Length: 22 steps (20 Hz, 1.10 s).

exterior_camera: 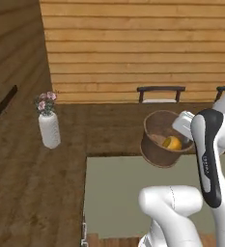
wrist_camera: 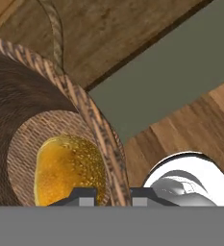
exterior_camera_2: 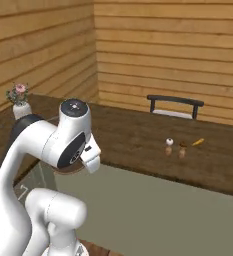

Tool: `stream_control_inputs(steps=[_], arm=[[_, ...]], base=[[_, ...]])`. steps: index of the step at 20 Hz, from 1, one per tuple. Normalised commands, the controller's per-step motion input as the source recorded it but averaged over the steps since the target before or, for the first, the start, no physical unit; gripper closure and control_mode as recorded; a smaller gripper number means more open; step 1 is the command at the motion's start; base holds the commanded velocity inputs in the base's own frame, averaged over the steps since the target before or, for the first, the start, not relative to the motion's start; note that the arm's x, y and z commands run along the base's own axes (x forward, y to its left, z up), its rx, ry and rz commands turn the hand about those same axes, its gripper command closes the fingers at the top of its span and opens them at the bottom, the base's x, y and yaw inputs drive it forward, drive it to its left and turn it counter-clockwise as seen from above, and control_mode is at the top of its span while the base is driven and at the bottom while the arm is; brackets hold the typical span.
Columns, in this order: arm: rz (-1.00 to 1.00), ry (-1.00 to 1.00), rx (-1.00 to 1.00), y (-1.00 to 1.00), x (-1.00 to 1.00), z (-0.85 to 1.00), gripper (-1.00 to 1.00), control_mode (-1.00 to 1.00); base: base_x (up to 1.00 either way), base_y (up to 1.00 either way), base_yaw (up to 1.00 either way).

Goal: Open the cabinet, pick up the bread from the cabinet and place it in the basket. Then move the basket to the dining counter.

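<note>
The round brown basket (exterior_camera: 157, 140) hangs tilted in the air above the near edge of the dark wood dining counter (exterior_camera: 109, 125). My gripper (exterior_camera: 186, 139) is shut on its right-hand rim. In the hand view the woven rim (wrist_camera: 92, 120) runs between my two fingertips (wrist_camera: 82, 195), and my gripper (wrist_camera: 112, 196) pinches it. The golden-orange bread (wrist_camera: 68, 168) lies on the basket's bottom and also shows as a bun (exterior_camera: 172, 143) inside the basket. The dining counter (exterior_camera_2: 138, 140) stretches to the plank wall. The cabinet is out of view.
A white ribbed vase with pink flowers (exterior_camera: 49, 128) stands on the counter at the left (exterior_camera_2: 20, 106). A dark chair back (exterior_camera: 161, 91) rises behind the counter (exterior_camera_2: 175, 104). Small items (exterior_camera_2: 169, 145) lie on the counter. A flat grey-green surface (exterior_camera: 119, 188) lies below the basket.
</note>
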Motion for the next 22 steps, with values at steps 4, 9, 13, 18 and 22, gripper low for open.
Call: stream_control_inputs(steps=[4, 9, 13, 18, 22], arm=[[0.00, 0.00, 0.00, 0.00, 0.00, 0.00, 1.00, 1.00], [0.00, 0.00, 0.00, 0.00, 0.00, 0.00, 1.00, 1.00], [0.00, 0.00, 0.00, 0.00, 0.00, 0.00, 1.00, 1.00], [0.02, 0.01, 0.00, 0.03, 0.60, -0.19, 1.00, -1.00], [0.08, 0.01, -0.06, 0.27, 1.00, -0.81, 1.00, -1.00]], base=[[0.53, -0.18, -0.63], [1.00, 0.08, -0.11], [1.00, 0.26, 0.00], [0.40, 0.05, 0.00], [0.00, 0.00, 0.00]])
